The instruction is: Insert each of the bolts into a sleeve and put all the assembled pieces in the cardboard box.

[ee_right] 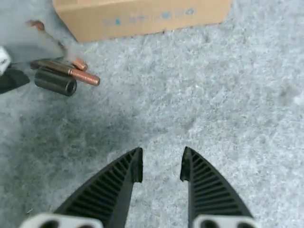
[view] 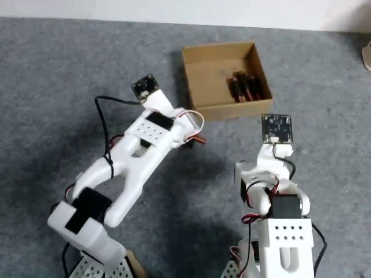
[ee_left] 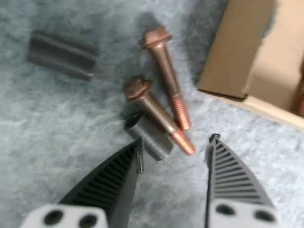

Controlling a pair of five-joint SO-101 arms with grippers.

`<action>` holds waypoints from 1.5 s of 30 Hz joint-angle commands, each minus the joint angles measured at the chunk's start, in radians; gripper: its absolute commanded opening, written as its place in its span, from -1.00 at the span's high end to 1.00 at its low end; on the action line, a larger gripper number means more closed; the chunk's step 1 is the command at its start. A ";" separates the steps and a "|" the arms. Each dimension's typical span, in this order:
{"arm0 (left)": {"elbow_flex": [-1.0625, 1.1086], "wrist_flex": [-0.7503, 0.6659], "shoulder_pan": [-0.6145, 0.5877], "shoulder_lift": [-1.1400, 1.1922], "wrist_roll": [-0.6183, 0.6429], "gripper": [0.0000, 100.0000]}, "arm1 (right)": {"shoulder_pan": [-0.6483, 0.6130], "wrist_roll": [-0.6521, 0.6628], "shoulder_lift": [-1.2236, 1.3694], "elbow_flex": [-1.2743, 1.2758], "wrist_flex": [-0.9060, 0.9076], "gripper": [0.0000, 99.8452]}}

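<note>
Left gripper [ee_left: 176, 140] jaws wide, empty, hanging over the loose parts just beside a corner of the cardboard box [view: 232, 109]. Near bolt [ee_left: 159, 116] lies touching the short sleeve [ee_left: 148, 135], far bolt [ee_left: 164, 76] just beside it, second sleeve [ee_left: 61, 54] well apart. Assembled pieces [view: 243, 87] lie in the box. Right gripper [ee_right: 161, 154] jaws narrowly open, empty, over grey carpet [ee_right: 228, 95] near the box front

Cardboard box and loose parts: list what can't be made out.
- High view: assembled pieces in the cardboard box too small to count.
- High view: the left arm covers the loose bolts.
- Left wrist view: box interior cut by the edge.
- Right wrist view: bolt heads blurred.
</note>
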 commanded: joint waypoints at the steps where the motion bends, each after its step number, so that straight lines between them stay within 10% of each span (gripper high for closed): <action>1: -0.087 -0.018 0.010 0.027 0.048 0.59 | -0.021 0.012 -0.018 -0.007 -0.021 0.74; 45: 0.042 -0.106 -0.160 0.099 0.178 0.80 | -0.110 0.012 -0.018 0.035 -0.021 0.74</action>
